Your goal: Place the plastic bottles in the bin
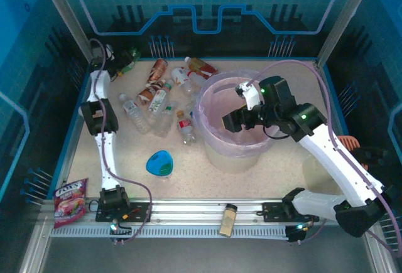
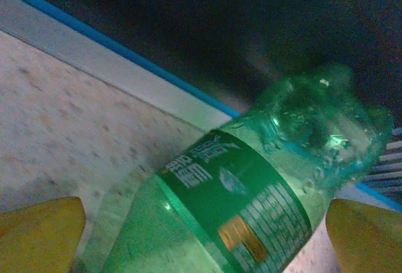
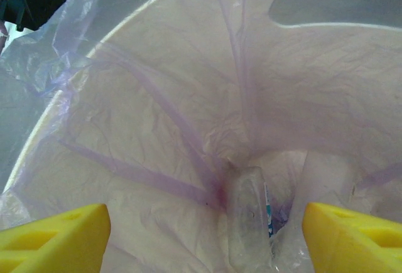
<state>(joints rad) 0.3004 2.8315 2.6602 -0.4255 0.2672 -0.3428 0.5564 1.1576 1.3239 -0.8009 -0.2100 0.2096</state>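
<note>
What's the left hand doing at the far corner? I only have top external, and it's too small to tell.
Observer: Left wrist shows the left hand straddling a green bottle with a green label.
Operator: Clamped yet?
Observer: No. Both yellow fingers stand apart from the bottle, with a gap on each side.
Operator: Anything in the bin? The arm blocks my view.
Observer: Right wrist shows two clear bottles at the bottom of the bin, below the open, empty right hand.
</note>
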